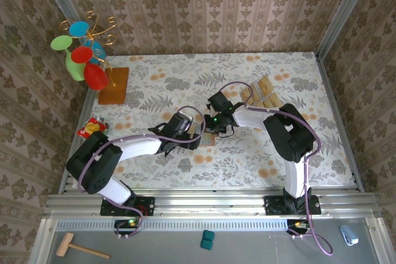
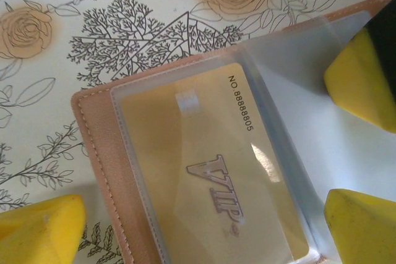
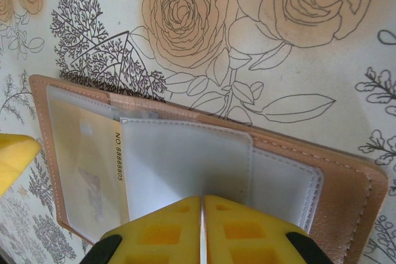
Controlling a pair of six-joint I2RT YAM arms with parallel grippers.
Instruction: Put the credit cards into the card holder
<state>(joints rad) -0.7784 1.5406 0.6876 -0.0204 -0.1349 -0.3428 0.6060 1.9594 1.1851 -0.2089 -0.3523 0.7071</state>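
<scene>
The card holder (image 2: 99, 153) lies open on the floral cloth, reddish-brown leather with clear sleeves. One gold credit card (image 2: 204, 171) marked VIP sits inside a sleeve. My left gripper (image 2: 198, 230) hovers just above that card, open wide, its yellow fingertips (image 2: 37, 230) on either side of it. My right gripper (image 3: 203, 230) is shut over the middle of a clear sleeve page (image 3: 185, 159) that lies on the card holder (image 3: 346, 183). The gold credit card (image 3: 86, 171) shows to the left of that page. Both grippers meet at the card holder (image 1: 207, 139) mid-table.
A clear compartmented tray (image 1: 263, 94) with tan-gold cards stands at the back right. A wooden board (image 1: 113, 85) carrying a colourful ornament stand sits at the back left. A red and yellow item (image 1: 91, 129) lies by the left edge.
</scene>
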